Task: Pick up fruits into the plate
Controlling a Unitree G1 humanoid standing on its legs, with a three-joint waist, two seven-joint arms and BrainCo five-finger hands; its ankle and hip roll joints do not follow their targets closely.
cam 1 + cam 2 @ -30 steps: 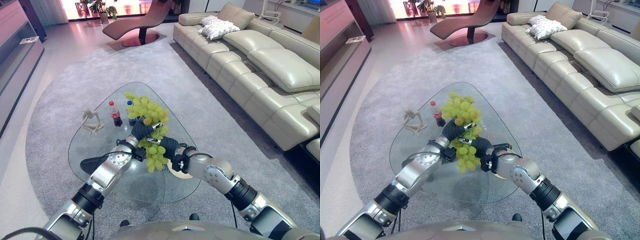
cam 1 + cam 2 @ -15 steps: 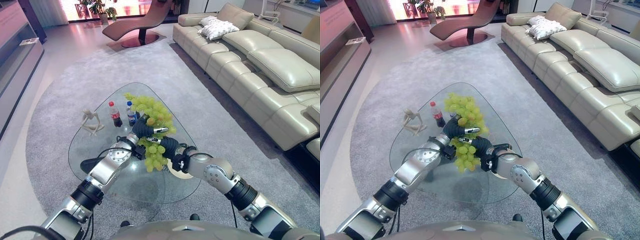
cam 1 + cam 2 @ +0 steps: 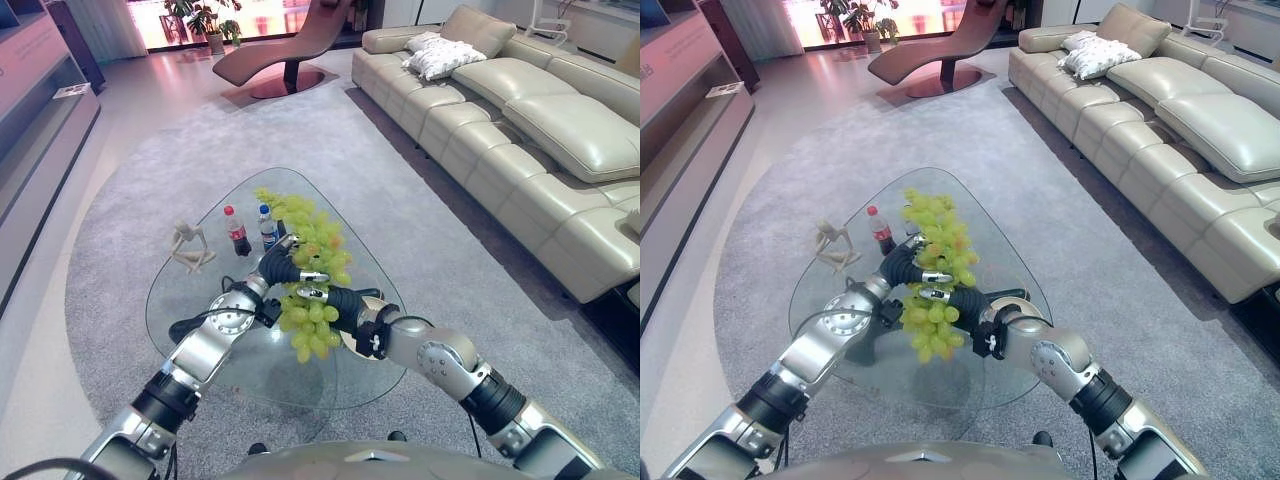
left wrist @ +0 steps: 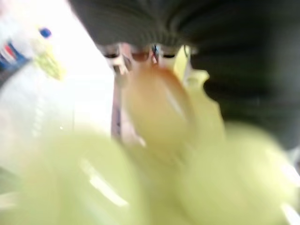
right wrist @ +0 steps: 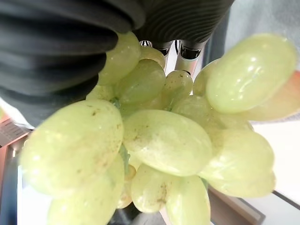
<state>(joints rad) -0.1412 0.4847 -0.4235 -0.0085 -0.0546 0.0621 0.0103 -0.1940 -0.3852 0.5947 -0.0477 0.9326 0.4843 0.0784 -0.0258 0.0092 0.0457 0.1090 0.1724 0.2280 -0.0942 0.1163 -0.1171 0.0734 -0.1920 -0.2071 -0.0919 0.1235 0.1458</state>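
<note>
A large bunch of green grapes (image 3: 312, 318) hangs above the glass table (image 3: 200, 290), held by my right hand. My left hand (image 3: 277, 268) comes in from the left with its fingers spread open at the bunch's middle. Just to the right of it, my right hand (image 3: 338, 300) grips the same bunch. Grapes spread above the hands (image 3: 935, 222) and dangle below them. Up close, the grapes (image 5: 164, 140) press against the right hand's fingers (image 5: 183, 49), and blurred grapes (image 4: 154, 178) crowd the left wrist view. A pale plate's edge (image 3: 348, 343) peeks out under the right wrist.
A red-capped cola bottle (image 3: 236, 231), a blue-capped bottle (image 3: 267, 227) and a pale figurine (image 3: 190, 248) stand at the table's far left. A cream sofa (image 3: 560, 130) runs along the right. A lounge chair (image 3: 290, 45) stands far back on the grey rug (image 3: 150, 170).
My right hand has carried the grape bunch slightly to the right, uncovering the blue-capped bottle. The whole view has shifted a little too.
</note>
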